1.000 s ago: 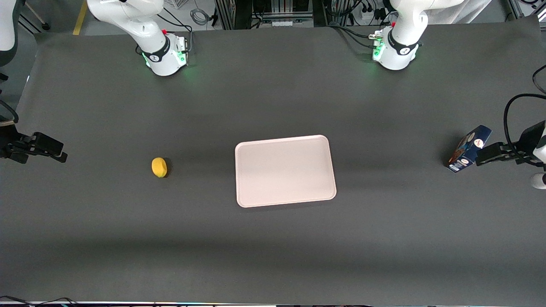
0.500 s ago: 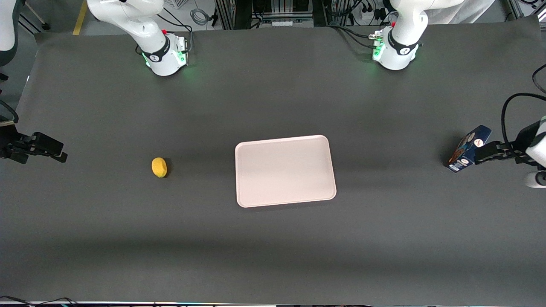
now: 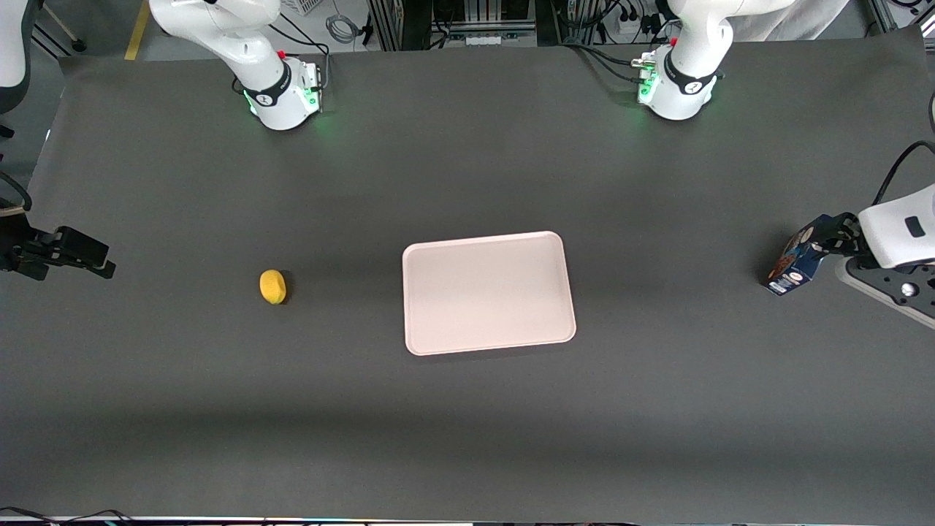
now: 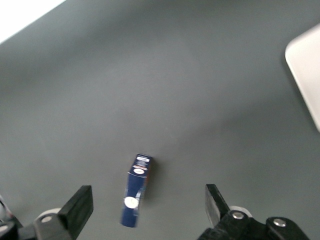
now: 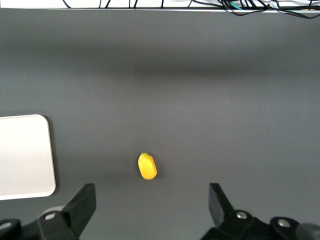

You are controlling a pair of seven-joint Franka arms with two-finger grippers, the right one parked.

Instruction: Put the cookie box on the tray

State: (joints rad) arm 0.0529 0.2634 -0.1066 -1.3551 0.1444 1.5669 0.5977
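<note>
Dark table [image 3: 467, 424] is carrying the tray [image 3: 488, 292] centrally; your wide-open, empty hand [image 4: 147, 210] is hovering above the cookie box [image 4: 136, 190] at the working arm's end, and descending off-centre risks toppling it.

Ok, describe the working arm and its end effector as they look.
The left arm is a glossy white shell with a small dark slot; a black cable loops above it. Its end effector, above the cookie box, has black blocky fingers with silver screws.

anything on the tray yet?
No. The tray holds nothing; its whole pink surface shows. The cookie box stands on the table toward the working arm's end, with the open gripper above it.
</note>
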